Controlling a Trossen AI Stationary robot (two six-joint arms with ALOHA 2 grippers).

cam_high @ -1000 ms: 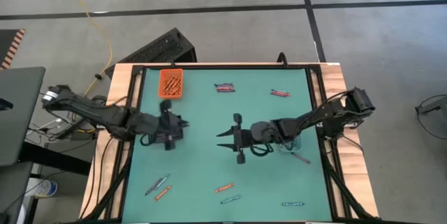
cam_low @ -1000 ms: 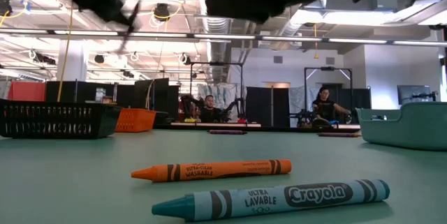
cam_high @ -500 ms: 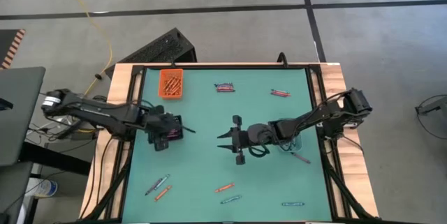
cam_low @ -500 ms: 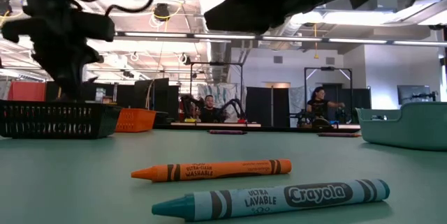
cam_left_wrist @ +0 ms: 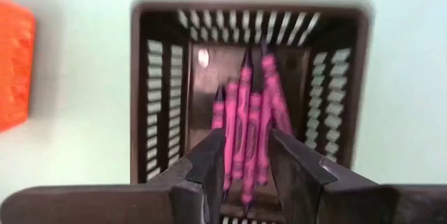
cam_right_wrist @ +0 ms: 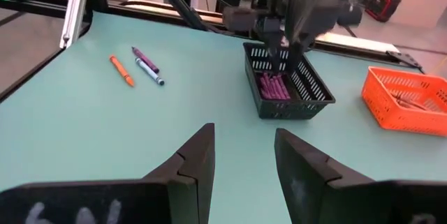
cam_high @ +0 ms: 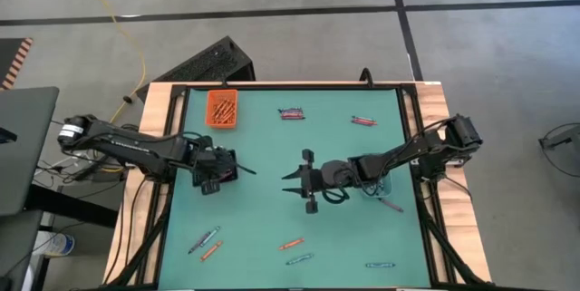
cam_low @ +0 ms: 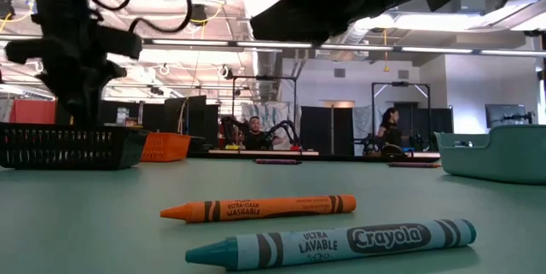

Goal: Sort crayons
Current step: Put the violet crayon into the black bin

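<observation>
My left pincer (cam_left_wrist: 246, 155) hung over black basket (cam_left_wrist: 162, 98), jaws apart, empty; pink crayons (cam_left_wrist: 250, 130) lay directly below inside, long axes along my reach (right pincer (cam_right_wrist: 243, 153) open mid-tabletop, farther).

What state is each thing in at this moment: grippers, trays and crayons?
left gripper: open, over the black tray, holding nothing
right gripper: open, empty, above mid table
black tray: upright, holds pink crayons lying side by side
orange tray: upright, has crayons inside
orange crayon: loose, flat on the table
teal crayon: loose, flat beside the orange one
</observation>
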